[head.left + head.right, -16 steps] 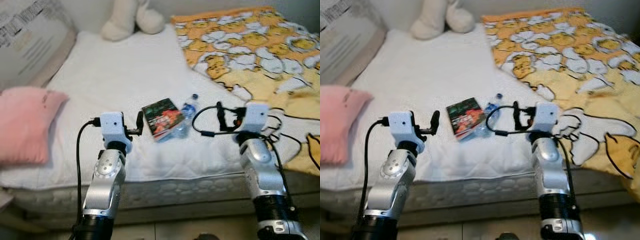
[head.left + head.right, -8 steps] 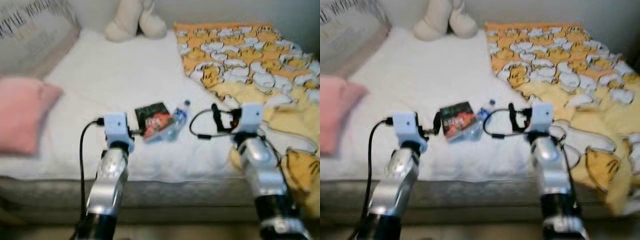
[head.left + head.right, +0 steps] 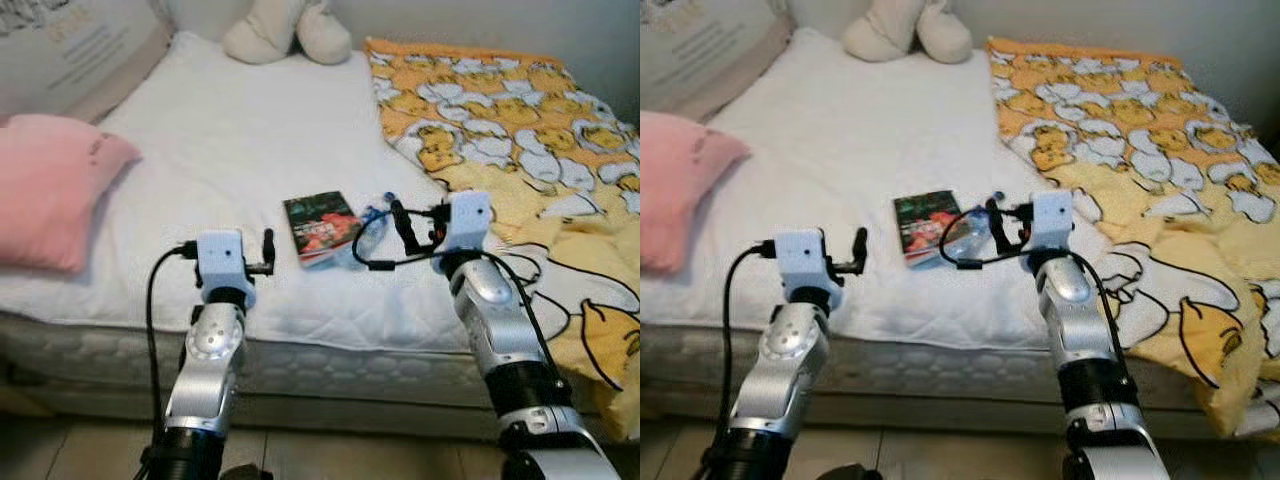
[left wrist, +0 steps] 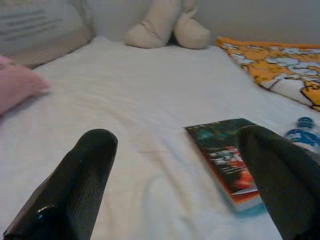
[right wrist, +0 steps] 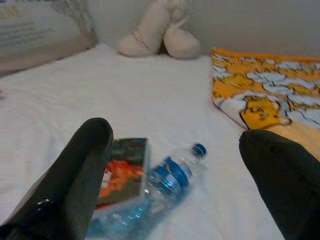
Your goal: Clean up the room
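Left gripper (image 3: 267, 250) held above the front edge of the bed (image 3: 250, 140), fingers spread apart with nothing between them. Seen through the left wrist view: two black fingers (image 4: 75, 185) wide apart, white sheet between them, book (image 4: 227, 165) ahead near one finger.

Pink pillow (image 3: 50, 185) lay at the left edge of the bed. Printed grey-and-beige cushion (image 3: 75, 50) leaned at the far left corner. Cream plush toy (image 3: 288, 28) sat at the far edge, against the wall.

Book (image 3: 320, 228) with a dark green and red cover lay flat near the front edge, about mid-width, between the two grippers. Clear water bottle (image 3: 372, 218) with a blue label and blue cap lay on its side just right of the book, touching or nearly touching it; exact contact could not be told.

Right gripper (image 3: 398, 222) held close over the bottle, above the sheet, fingers spread apart and empty. Seen through the right wrist view: both fingers (image 5: 75, 175) wide apart, with the bottle (image 5: 167, 182) and the book (image 5: 122, 170) lying between them on the sheet.

Yellow-and-orange duck-print blanket (image 3: 520, 130) covered the right side of the bed, from the far edge down over the front right corner, rumpled and hanging over the mattress edge.
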You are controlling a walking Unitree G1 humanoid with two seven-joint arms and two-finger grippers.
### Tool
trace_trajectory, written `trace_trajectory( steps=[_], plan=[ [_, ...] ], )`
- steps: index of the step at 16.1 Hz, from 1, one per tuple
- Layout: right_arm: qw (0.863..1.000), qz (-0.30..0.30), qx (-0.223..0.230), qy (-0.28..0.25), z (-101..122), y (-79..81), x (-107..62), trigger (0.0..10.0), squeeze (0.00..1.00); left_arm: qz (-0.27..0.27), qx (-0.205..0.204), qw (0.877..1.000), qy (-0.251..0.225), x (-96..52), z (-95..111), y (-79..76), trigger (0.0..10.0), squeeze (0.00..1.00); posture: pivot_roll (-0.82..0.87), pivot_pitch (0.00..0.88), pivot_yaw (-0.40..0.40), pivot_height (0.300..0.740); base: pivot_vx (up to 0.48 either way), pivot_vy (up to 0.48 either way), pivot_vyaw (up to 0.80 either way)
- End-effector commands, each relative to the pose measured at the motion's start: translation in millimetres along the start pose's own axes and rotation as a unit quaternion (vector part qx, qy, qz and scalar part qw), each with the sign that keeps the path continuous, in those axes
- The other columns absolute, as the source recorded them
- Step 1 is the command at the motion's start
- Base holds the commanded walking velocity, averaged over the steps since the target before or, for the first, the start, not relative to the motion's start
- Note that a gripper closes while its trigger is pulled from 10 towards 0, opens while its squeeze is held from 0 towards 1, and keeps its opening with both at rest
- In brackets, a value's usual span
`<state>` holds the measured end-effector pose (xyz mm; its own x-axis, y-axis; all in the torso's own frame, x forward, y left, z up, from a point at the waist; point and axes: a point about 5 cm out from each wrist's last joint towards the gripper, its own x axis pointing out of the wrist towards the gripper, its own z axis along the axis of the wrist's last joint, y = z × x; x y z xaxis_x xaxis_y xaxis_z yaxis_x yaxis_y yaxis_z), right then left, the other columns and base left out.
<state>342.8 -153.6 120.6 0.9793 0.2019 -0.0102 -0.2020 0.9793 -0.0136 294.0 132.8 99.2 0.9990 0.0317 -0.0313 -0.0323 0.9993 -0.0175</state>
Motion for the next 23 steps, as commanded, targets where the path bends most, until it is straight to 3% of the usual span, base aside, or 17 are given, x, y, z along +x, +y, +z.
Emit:
trace_trajectory(
  steps=[1,4,14,17,20,23],
  plan=[
    [1.0,-0.008,0.005,-0.004,1,-3.3,0.8,10.0,0.0,0.002,0.006,1.0,-0.011,1.0,5,-1.7,10.0,0.0,-0.06,0.0,-0.036,0.74,0.0,0.0,0.0],
    [1.0,-0.009,0.004,-0.006,0,-3.1,2.7,10.0,0.0,-0.001,0.004,1.0,-0.028,1.3,12,-2.9,10.0,0.0,-0.07,0.0,-0.021,0.74,0.32,0.0,0.0],
    [1.0,-0.023,0.007,-0.01,0,-2.4,6.9,10.0,0.0,-0.015,0.017,1.0,-0.019,4.1,11,-5.7,10.0,0.0,-0.07,0.0,-0.003,0.74,0.478,0.0,0.0],
    [0.998,-0.049,0.036,0.001,-3,-4.1,8.3,10.0,0.0,-0.039,0.025,0.999,-0.015,3.2,10,-10.4,10.0,0.0,-0.07,0.0,0.018,0.74,0.373,-0.296,0.0],
    [0.99,-0.099,0.088,0.043,-12,-14.6,18.5,10.0,0.0,-0.034,0.025,0.999,-0.015,-0.3,11,-5.7,10.0,0.0,-0.04,0.0,0.048,0.74,0.0,0.0,0.0],
    [0.97,-0.141,0.159,0.117,-33,-14.4,20.7,10.0,0.0,-0.044,0.041,0.998,-0.012,-11.2,14,4.3,10.0,0.0,0.02,0.0,0.077,0.74,0.0,0.0,0.0]
  ],
)
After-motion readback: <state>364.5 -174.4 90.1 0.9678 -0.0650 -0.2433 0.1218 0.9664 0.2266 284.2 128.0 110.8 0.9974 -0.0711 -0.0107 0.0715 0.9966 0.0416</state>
